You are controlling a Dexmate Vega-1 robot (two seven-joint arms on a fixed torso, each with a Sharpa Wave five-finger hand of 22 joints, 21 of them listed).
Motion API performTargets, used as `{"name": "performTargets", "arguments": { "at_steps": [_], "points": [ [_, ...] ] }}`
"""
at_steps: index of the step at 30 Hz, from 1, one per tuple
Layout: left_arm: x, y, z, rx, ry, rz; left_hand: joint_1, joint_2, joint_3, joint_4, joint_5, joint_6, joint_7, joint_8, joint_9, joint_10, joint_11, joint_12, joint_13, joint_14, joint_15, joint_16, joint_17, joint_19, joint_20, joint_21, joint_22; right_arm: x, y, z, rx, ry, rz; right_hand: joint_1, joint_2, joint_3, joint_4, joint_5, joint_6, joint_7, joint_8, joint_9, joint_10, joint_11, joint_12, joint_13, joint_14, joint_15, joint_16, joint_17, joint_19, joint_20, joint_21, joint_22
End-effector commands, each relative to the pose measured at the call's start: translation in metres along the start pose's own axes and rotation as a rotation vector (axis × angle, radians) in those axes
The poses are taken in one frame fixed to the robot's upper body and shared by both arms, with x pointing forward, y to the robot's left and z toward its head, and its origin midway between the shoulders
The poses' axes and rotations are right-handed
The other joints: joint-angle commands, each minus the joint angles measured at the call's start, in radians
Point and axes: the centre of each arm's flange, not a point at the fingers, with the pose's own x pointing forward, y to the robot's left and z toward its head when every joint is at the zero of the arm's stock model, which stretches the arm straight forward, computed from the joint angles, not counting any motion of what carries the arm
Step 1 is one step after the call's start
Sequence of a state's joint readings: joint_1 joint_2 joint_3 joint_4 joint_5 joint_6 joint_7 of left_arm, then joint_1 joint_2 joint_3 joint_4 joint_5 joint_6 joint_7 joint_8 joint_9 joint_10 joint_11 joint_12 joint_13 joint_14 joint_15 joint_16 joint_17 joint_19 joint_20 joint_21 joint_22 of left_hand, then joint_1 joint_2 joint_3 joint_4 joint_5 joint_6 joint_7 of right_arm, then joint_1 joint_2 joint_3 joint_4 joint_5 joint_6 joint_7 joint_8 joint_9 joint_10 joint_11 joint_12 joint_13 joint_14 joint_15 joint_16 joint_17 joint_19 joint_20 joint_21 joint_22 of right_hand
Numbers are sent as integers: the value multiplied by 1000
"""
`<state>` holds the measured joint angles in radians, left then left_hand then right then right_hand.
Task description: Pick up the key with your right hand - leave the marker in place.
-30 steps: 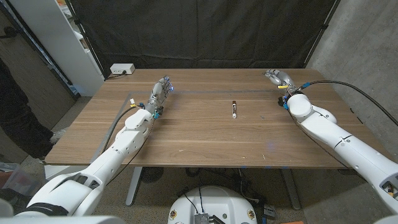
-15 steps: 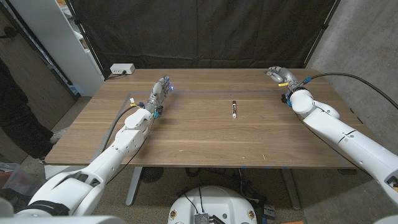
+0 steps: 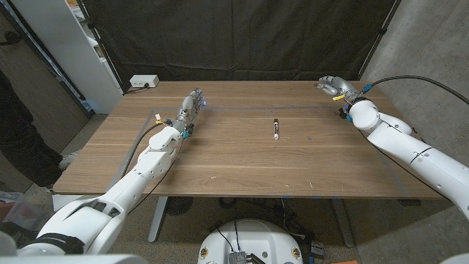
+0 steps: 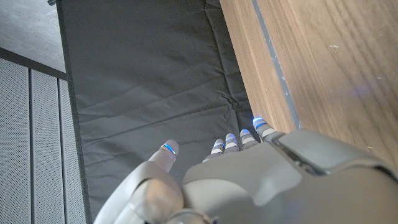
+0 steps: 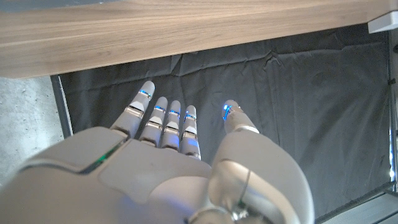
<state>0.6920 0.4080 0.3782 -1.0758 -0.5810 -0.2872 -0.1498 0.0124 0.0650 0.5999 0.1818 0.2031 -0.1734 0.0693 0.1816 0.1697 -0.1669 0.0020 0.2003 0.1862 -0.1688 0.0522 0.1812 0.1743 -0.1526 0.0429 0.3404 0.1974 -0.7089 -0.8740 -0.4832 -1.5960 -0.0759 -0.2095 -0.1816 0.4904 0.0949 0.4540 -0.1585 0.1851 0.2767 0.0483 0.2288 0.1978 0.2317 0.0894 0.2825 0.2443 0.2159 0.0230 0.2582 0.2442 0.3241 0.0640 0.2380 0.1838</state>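
1 wooden table, black curtain behind, marker mid-table

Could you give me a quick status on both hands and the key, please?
Left hand open, above the table. Right hand open, empty, at the far right corner. No key visible. Marker lies mid-table, untouched.
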Motion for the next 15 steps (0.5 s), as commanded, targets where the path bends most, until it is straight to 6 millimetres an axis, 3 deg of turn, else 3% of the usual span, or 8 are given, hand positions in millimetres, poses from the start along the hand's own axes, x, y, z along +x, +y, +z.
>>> {"name": "performTargets", "arguments": {
  "at_steps": [1, 15],
  "points": [
    [4, -7, 0, 10, 10, 1, -4, 99, -6, 1, 6, -51, -3, 5, 3, -48, 0, 7, 3, -73, -1, 5, 5, -2, 4, 0, 2, 5, -14, -8, -104, -16, 26, 13, 1, -7, 0, 2, 0, 1, -7, 5, 3, -2, -2, 3, -1, -1, -5, 3, 6, -8, -2, 3],
    [3, -20, -1, 14, 20, 13, -5, 98, -9, 1, 7, -43, -6, 5, 4, -45, 1, 7, 2, -72, -1, 5, 5, 1, 7, 0, 2, 17, -32, -22, -218, -31, 52, 42, 12, 2, -9, 5, 5, -2, -5, 6, 5, -9, -2, 4, 7, -10, -4, 3, 13, -11, -1, 3]
  ]
}}
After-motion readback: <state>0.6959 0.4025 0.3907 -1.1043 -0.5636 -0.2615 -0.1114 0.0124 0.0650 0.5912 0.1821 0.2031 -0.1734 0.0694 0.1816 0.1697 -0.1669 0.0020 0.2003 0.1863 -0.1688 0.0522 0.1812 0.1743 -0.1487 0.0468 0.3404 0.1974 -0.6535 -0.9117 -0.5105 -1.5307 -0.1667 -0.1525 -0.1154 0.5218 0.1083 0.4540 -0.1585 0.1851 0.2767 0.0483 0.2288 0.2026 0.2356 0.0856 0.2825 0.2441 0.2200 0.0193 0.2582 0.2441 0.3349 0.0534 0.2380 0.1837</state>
